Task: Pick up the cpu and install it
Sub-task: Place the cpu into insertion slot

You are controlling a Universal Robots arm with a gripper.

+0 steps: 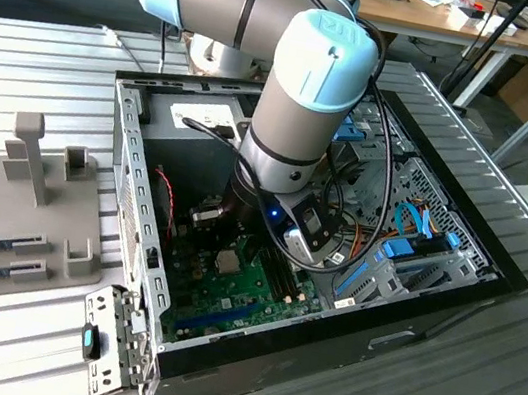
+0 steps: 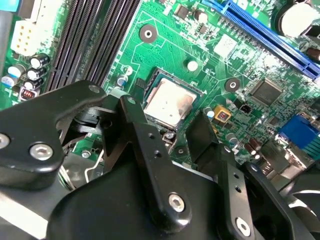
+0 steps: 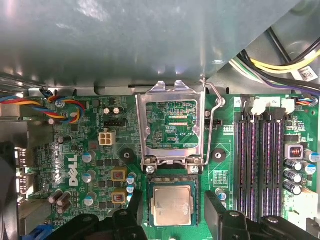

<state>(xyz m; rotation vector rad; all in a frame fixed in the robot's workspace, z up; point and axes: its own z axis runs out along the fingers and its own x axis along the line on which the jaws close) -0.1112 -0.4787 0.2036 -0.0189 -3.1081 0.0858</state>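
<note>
A grey slatted bench (image 1: 11,317) carries the opened computer case (image 1: 136,237). Inside it, the gripper (image 3: 172,210) hangs with fingers (image 3: 217,210) spread apart, empty, either side of the one cpu (image 3: 172,205), which sits flat in its socket on the green motherboard (image 3: 100,170). The socket's metal frame (image 3: 172,122) stands flipped open, presumably to let the chip in; four memory slots (image 3: 257,165) run just beside it.

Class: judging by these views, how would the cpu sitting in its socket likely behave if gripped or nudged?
The cpu is a thin flat square, so probably stiff and light. Its smooth metal top may be slippery. Lying flat in the socket, it shouldn't roll or tip.
</note>
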